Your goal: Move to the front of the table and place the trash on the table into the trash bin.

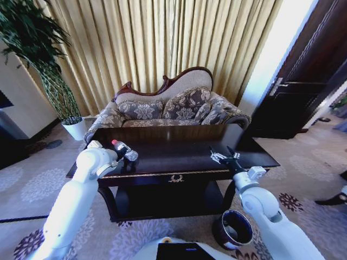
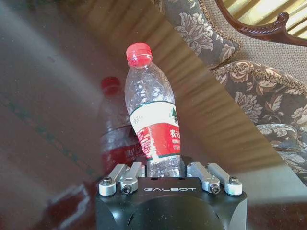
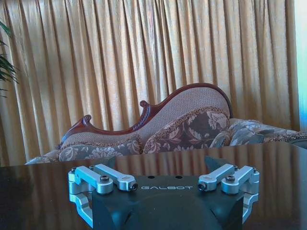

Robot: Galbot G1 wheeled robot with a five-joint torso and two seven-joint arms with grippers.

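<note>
The bottle is clenched only at its base by the left end effector, just above the left part of the counter, so it could be levered loose and dropped if swung quickly toward the trash bin on the floor at front right. The left arm is held bent over the counter's front-left edge, while the right end effector is kept released, low over the counter's right side.

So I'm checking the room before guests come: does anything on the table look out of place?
Yes: a plastic bottle with a red cap sits tilted on the dark table, clamped at its base in the left tool. The right tool hovers open over the table's right side.
</note>
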